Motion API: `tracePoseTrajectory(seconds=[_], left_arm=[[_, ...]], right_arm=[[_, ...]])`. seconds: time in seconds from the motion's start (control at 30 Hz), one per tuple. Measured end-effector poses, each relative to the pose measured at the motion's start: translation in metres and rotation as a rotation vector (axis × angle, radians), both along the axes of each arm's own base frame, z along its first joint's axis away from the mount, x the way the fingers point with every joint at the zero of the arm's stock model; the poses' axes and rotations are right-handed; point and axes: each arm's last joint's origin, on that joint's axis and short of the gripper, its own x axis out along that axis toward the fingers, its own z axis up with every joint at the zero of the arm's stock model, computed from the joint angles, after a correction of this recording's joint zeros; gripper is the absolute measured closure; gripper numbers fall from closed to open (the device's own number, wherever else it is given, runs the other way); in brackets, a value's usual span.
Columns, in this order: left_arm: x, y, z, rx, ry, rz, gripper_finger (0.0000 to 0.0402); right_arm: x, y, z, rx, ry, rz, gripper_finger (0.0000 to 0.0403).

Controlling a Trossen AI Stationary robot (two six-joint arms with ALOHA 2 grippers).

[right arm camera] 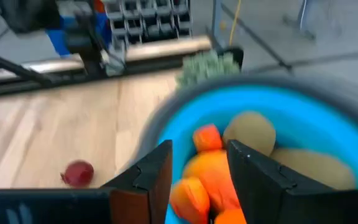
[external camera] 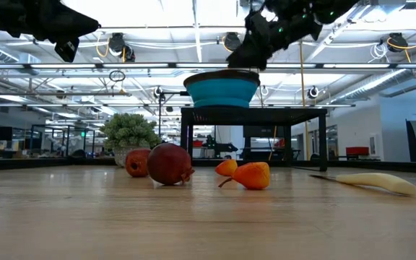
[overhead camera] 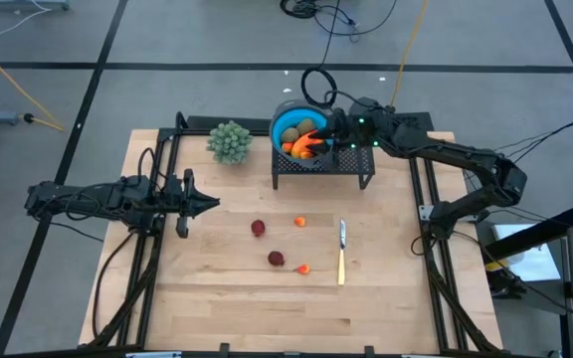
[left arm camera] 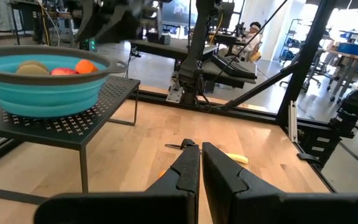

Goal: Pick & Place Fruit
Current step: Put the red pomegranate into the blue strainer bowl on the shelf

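Wooden surface point(overhead camera: 217, 288) carries a black mesh stand point(overhead camera: 351, 164) bearing a blue bowl point(overhead camera: 285, 124) of brownish-green ovals point(right arm camera: 251, 130) and orange fruit point(right arm camera: 207, 174). Right hand point(right arm camera: 199, 163) hangs over them, fingers parted, gripping nothing. Two dark red fruits point(overhead camera: 258, 228) and two tiny orange ones point(overhead camera: 299, 222) lie loose. Left hand point(overhead camera: 207, 204) waits closed, empty.

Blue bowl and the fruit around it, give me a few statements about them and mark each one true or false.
1. The blue bowl sits on the black stand. True.
2. The bowl is empty. False: it holds orange fruit and brownish-green ovals.
3. The right gripper is over the bowl, fingers apart. True.
4. Two dark red fruits lie on the table. True.
5. The knife lies in the bowl. False: it lies on the table.
6. The left gripper holds a fruit. False: its fingers are shut on nothing.
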Motion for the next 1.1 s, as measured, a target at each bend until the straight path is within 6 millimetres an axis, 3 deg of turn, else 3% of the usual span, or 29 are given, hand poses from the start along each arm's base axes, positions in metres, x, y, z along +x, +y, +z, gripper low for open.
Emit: tracePoseTrajectory(seconds=[0.27,0.5,0.87,1.1], left_arm=[[0.0,0.0,0.0,0.008,0.0,-0.002,0.0385],[0.0,0.0,0.0,0.011,0.0,-0.002,0.0385],[0.0,0.0,0.0,0.037,0.0,-0.004,0.0385],[0.0,0.0,0.0,0.077,0.0,-0.006,0.0385]], right_arm=[[-0.023,0.027,0.033,-0.066,-0.062,0.048,0.0317],[-0.039,0.045,0.034,-0.07,-0.079,0.073,0.0398],[-0.077,0.072,0.033,-0.035,-0.15,-0.01,0.04],[-0.109,0.091,0.014,0.059,-0.203,-0.01,0.0402]])
